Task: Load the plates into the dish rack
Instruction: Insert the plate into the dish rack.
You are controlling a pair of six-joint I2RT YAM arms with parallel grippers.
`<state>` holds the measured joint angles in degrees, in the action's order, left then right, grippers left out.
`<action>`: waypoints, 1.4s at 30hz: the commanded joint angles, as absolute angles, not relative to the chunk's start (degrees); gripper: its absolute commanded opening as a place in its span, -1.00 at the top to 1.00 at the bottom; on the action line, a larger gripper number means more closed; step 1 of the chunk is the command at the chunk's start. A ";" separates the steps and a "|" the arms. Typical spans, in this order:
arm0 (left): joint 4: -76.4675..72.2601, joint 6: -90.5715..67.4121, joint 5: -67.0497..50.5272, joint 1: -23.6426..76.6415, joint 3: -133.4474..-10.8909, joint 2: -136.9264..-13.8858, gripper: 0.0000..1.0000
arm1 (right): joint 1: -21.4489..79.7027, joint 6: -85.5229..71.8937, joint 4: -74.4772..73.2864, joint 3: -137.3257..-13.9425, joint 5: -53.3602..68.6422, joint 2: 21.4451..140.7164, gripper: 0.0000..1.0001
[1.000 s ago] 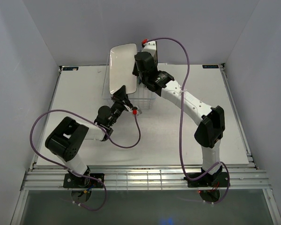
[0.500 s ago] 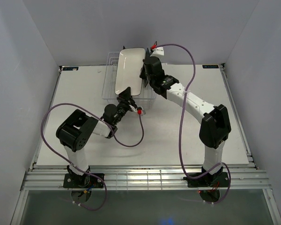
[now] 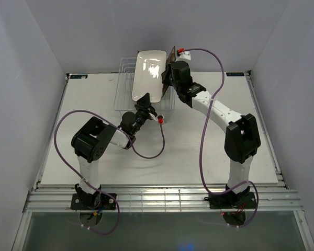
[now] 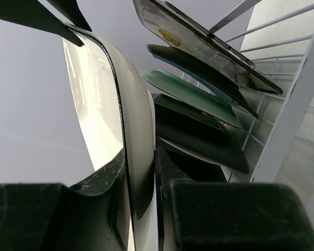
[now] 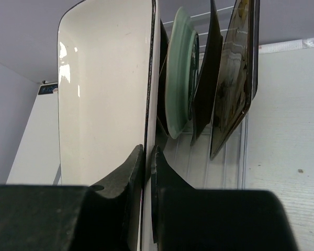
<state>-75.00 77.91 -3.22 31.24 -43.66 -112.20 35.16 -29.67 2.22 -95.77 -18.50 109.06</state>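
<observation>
Plate first: the white rectangular plate (image 3: 149,73) is held short end down, leaning a little, over the white wire dish rack (image 3: 123,86) at the far middle of the table (image 3: 94,146); whether its lower edge touches the wires I cannot tell. Both arms have it; the left gripper (image 3: 144,101) is clamped on the near short end, its two dark fingers pressed to either face of the rim in the left wrist view; the right gripper (image 3: 168,73) pinches the right-hand long edge, fingers nearly together with only the thin rim between them. Just beside the held plate, on its right, other plates stand upright in the rack; the right wrist view shows a mint-green round plate (image 5: 179,89) closest, then a dark plate seen edge-on, then a dark square floral plate (image 5: 234,78); from the left wrist a cream floral plate (image 4: 199,44) and a teal plate (image 4: 196,58) lean in the same row. A purple cable (image 3: 201,136) loops from each arm above the tabletop.
</observation>
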 commanded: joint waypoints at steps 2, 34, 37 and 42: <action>-87.89 78.66 2.98 29.71 -48.77 -112.67 1.00 | 35.16 -32.34 10.01 -94.23 -7.04 106.79 0.84; -86.04 78.66 6.68 29.71 -55.02 -116.02 1.00 | 31.90 -35.16 15.47 -86.66 5.80 106.79 0.05; -86.39 78.92 6.59 29.62 -54.84 -115.93 1.00 | 31.90 -34.98 14.15 -87.27 5.80 107.05 0.04; -86.57 78.93 6.50 29.71 -54.41 -115.75 1.00 | 31.64 -34.89 12.75 -88.50 6.59 108.27 0.06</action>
<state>-73.54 77.17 7.25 31.42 -50.41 -116.64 31.77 -34.57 13.21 -87.13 4.89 109.12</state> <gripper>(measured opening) 0.282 0.475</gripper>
